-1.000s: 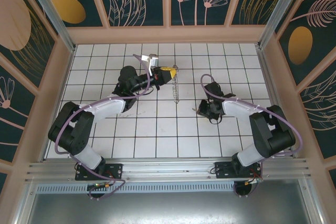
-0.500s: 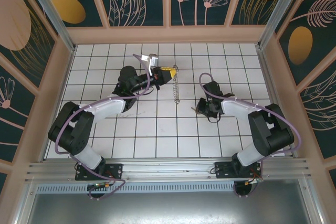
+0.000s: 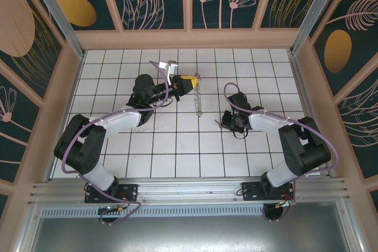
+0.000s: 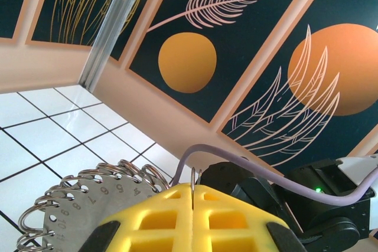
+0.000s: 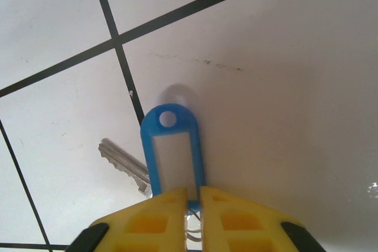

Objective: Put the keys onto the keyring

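Lower centre of the right wrist view, keys (image 5: 172,157): a blue plastic tag with a clear window and a round hole, and a silver toothed key just left of it, lay flat on the white tiled floor (image 5: 283,87).
keys from above: the keys (image 3: 220,124) were a small dark cluster right of centre.
right gripper (image 5: 195,196): its yellow ribbed fingers (image 5: 147,216) stood narrow, the near end of the blue tag between them but not yet gripped.
right gripper from above: the right gripper (image 3: 225,123) pointed left, at the keys.
keyring (image 4: 65,210): a grey numbered plate edged with a row of silver wire loops sat in the lower left of the left wrist view.
keyring from above: the keyring (image 3: 199,100) showed as a thin beaded strip above centre, well apart from the keys.
left gripper (image 4: 193,193): its yellow fingers were closed together on one thin upright wire of the keyring.
left gripper from above: the left gripper (image 3: 190,79) sat at the strip's upper end.
backdrop: dark teal wall panels (image 4: 266,45) carried orange discs and pale leaf outlines.
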Motion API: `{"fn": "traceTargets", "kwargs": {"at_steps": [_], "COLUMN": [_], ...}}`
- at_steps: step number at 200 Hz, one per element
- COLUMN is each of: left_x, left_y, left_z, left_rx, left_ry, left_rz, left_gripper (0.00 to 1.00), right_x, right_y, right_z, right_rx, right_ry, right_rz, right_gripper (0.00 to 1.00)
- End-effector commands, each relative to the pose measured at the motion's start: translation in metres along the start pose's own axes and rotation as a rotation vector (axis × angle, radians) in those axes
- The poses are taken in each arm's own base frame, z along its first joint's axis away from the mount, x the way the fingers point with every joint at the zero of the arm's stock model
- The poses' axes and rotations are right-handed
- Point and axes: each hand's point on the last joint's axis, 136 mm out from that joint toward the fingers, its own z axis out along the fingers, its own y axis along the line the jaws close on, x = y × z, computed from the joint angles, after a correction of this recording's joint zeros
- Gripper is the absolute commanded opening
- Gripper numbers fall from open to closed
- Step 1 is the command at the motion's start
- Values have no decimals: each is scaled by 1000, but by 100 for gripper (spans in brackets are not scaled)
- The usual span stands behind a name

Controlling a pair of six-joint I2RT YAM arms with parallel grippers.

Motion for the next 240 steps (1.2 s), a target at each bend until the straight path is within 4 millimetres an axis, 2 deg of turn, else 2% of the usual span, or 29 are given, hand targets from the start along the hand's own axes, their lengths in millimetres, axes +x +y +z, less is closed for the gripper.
{"fn": "traceTargets", "kwargs": {"at_steps": [1,30,64,186,240], "left_x": [-13,-14,-13,-14,-14], "left_y": [-14,-16,-15,-16,-15], "left_z": [1,1,1,0,0], "left_rx": [50,52,51,47,48], "left_ry": [-40,-42,-41,-42,-42], "left_rz": [41,43,40,47,46], "left_gripper": [0,0,0,0,0], "right_x": [6,9,13,15,10], "right_y": [4,1,-3,14,20], "right_z": [-4,-6,-8,1,-2], "right_rx": [-23,-16,-12,-35,-48], "right_ry": [2,-1,2,24,8], "right_rz": [-20,-18,-7,-38,-39], "right_gripper": [17,22,23,22,21]}}
